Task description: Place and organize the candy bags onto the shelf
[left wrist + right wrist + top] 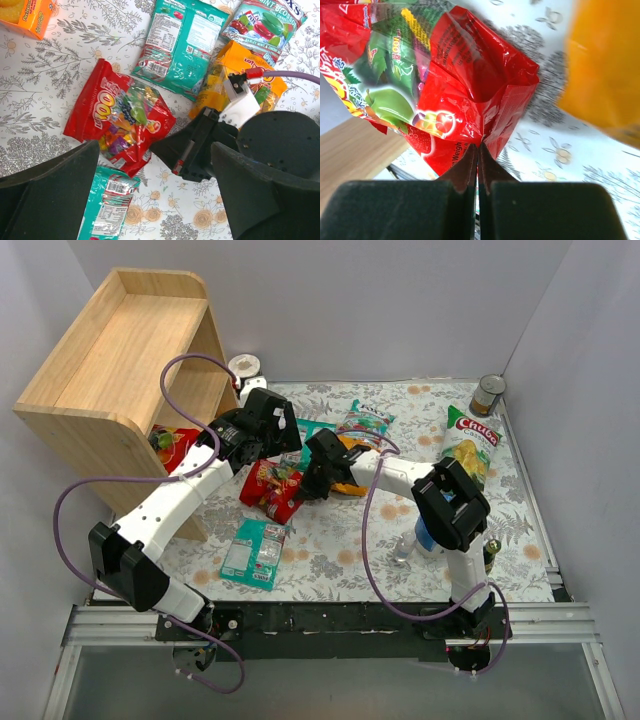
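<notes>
One red candy bag (275, 488) lies at the table's (330, 540) middle, under both your arms. Your right gripper (479, 150) is pressed together on that bag's edge, pinching the foil between its fingertips. Your left gripper (155, 147) hangs above it with fingers spread wide and nothing between them. The bag lies just right of the shelf's (120, 350) foot, with an orange bag (235, 75) beside it, a teal bag (182, 42) beyond and another teal bag (255, 552) nearer the arm bases. A second red bag (175, 447) shows inside the shelf's lower level.
</notes>
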You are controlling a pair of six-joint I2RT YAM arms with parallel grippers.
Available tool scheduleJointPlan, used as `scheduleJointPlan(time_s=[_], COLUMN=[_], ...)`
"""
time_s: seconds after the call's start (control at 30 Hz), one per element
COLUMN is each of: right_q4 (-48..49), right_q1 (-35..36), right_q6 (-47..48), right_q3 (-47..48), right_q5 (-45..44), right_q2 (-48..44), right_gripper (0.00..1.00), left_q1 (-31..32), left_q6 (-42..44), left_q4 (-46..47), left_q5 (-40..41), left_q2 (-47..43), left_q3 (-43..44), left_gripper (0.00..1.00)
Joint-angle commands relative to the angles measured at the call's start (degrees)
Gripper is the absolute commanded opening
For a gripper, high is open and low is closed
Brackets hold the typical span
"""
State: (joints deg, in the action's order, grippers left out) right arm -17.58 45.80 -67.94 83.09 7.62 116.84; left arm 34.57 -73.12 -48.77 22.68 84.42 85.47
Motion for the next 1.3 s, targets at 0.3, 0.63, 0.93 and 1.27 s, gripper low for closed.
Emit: scheduleJointPlan(time_s=[0.3,0.63,0.93,1.27], right_q4=[-9.75,-8.52,-5.18,-2.02], right_q1=[-2.2,-5.28,-6.69,-5.99], right_q6=[5.8,11.69,22.4,31.55], right_q3=[-4.95,-13.65,-13.05,-11.72], right_q5=[-3.22,-7.44,-9.46,-1.75], right_q2=[-0.47,-6.52,-9.96,-11.02], right_gripper=[0.5,0.44,0.36,0.71], left_q1=[-0.55,-0.64,-0.55,-0.64], left_q6=[1.31,0.88,3.07,2.02], left_q4=[3.94,6.94,12.73,13.44], left_q5=[-1.85,-0.09,-8.5,-5.89], left_q2=[-3.21,0.04,1.36,2.85], left_q3=[-7.33,-15.07,-20.51,-26.05], left_gripper=[0.95,0.92,0.91,0.81])
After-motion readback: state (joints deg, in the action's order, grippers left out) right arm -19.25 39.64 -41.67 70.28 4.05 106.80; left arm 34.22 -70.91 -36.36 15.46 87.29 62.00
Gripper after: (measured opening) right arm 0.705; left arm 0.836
